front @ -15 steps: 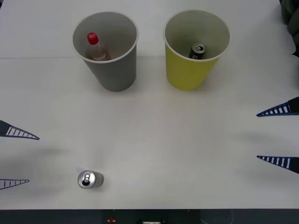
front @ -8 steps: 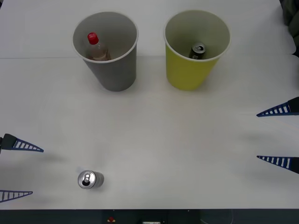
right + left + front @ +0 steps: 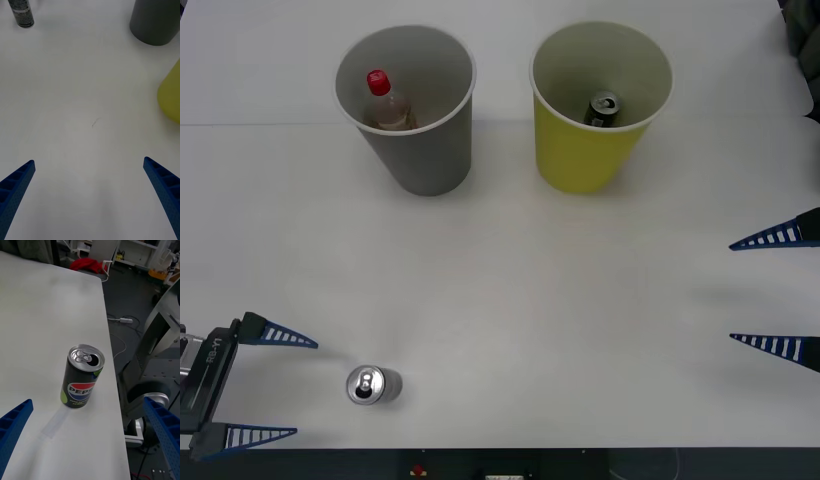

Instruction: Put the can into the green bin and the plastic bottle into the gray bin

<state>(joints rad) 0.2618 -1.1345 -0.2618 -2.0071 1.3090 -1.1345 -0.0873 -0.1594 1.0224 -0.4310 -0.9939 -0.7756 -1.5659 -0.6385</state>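
Front view: the can [image 3: 373,385] stands upright at the table's near edge, the left gripper [image 3: 272,385] spread open beside it.

Left wrist view: a clumsy approach could tip it (floor is close).

Right gripper [image 3: 778,292] waits open, far right.

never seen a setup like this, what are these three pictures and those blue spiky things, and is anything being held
It is a two-armed robot at a white table. The blue spikes are its gripper fingers. The front view looks down from above the arms; the other two come from cameras on each wrist.

The left gripper hangs open at the near left edge, facing a can that stands upright and untouched. The left wrist view shows this can close up. The right gripper waits open at the right.

At the back, the gray bin holds a red-capped plastic bottle, and the green bin holds another can. Nothing is held.
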